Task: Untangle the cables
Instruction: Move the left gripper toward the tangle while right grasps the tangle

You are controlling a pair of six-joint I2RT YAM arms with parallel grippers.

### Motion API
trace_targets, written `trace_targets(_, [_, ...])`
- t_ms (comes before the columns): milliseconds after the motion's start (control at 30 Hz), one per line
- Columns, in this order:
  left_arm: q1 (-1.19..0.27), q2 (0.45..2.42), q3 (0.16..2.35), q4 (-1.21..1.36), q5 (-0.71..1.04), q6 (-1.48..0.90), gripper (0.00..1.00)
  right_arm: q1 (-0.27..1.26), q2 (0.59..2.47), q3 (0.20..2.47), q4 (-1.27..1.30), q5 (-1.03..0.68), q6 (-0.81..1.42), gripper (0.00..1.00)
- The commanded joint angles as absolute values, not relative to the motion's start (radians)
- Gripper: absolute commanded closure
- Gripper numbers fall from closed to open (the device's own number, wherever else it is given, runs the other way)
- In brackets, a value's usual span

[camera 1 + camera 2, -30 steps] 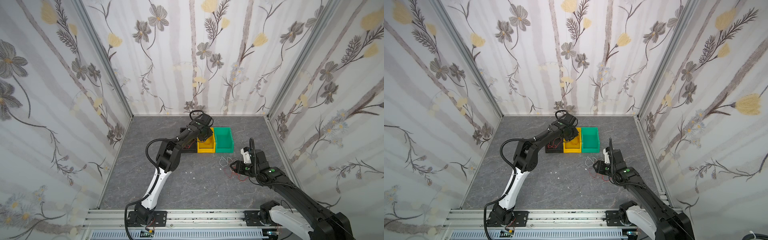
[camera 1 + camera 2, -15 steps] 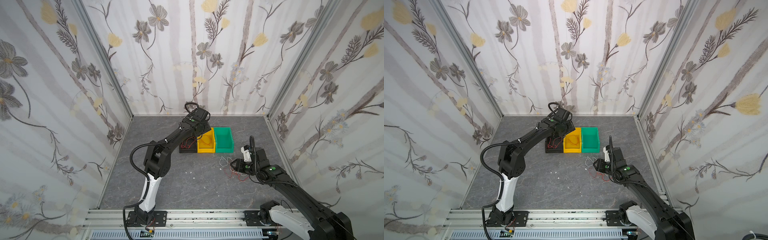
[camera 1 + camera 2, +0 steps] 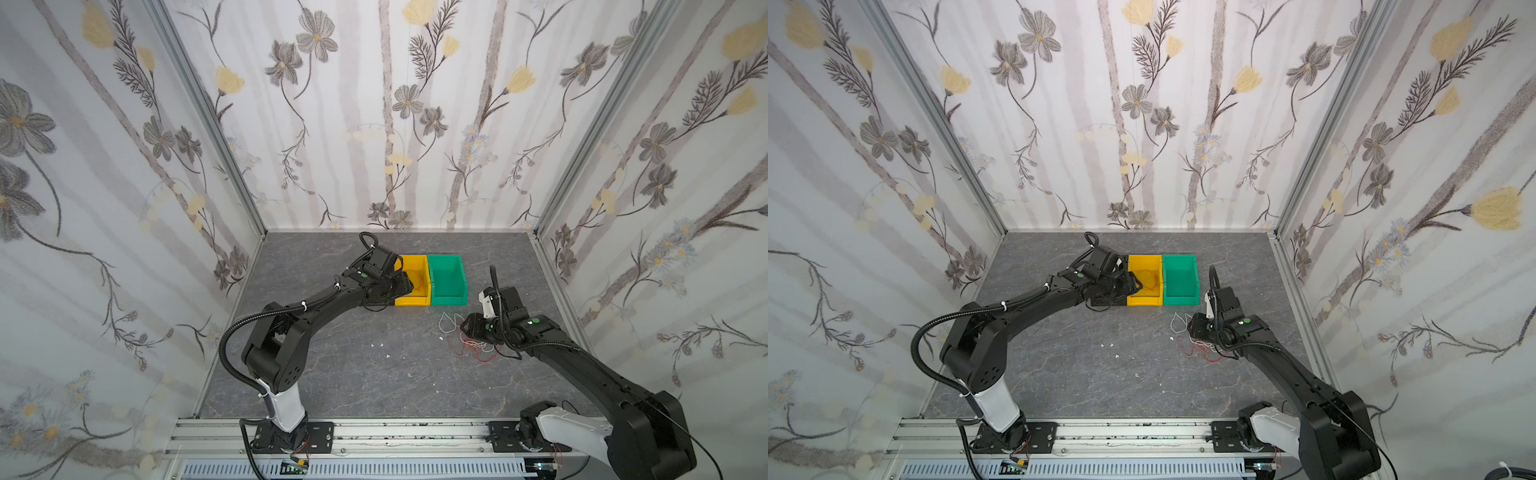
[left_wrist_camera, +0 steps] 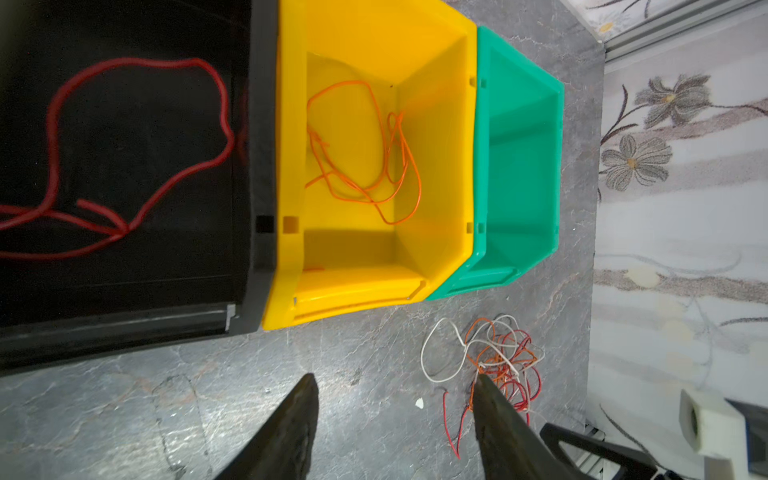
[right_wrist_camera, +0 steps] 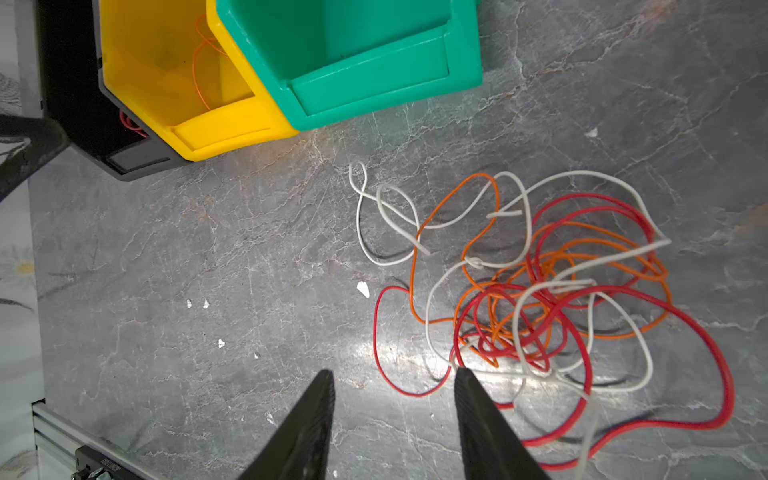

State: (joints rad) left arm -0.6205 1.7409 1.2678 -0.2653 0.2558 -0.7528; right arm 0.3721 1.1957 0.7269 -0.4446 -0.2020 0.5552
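Plainly, the left jaws and right jaws both stand parted, gripping nothing. Red, orange and white cables [image 5: 540, 291] lie tangled on the worktop [image 5: 208, 249] ahead of the right jaws, strands reaching one fingertip [image 5: 467, 386]; beyond the left jaws, a yellow bin [image 4: 444, 145] holds an orange strand [image 4: 392, 137].

Grey table [image 3: 353, 374]: bins [image 3: 448, 291], tangled cables [image 5: 536, 289]

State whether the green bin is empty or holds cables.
Empty. Both wrist views show only bare plastic inside the green bin; the orange cable lies in the yellow bin beside it.
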Motion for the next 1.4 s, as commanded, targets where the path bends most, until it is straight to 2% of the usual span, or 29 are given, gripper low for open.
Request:
trace_targets(0, [-0.624,1.692,1.204,-0.144,0.291,-0.723,0.39,0.374,1.270,0.772,-0.408,-0.170,0.516,0.52])
trace_targets(200, [-0.623,1.628,1.084,-0.067,0.342,-0.683,0.39,0.374,1.408,0.843,-0.427,-0.118,0.475,0.54])
trace_targets(333, [-0.625,1.598,1.026,-0.057,0.338,-0.661,0.39,0.379,1.466,0.850,-0.410,-0.142,0.473,0.55])
trace_targets(533, [-0.625,1.575,0.978,-0.043,0.330,-0.667,0.39,0.443,1.551,0.861,-0.426,-0.123,0.483,0.58])
trace_targets(733, [-0.626,1.560,0.957,-0.056,0.338,-0.656,0.39,0.478,1.536,0.830,-0.395,-0.107,0.457,0.84])
trace_targets(933, [-0.626,1.531,0.909,-0.047,0.342,-0.659,0.38,0.484,1.484,0.788,-0.346,-0.186,0.405,1.00])
trace_targets(1067, [-0.625,1.497,0.874,-0.040,0.349,-0.661,0.38,0.499,1.473,0.764,-0.286,-0.344,0.369,1.00])
trace_targets(1367, [-0.624,1.411,0.797,-0.048,0.341,-0.665,0.38,0.627,1.502,0.779,-0.250,-0.526,0.280,1.00])
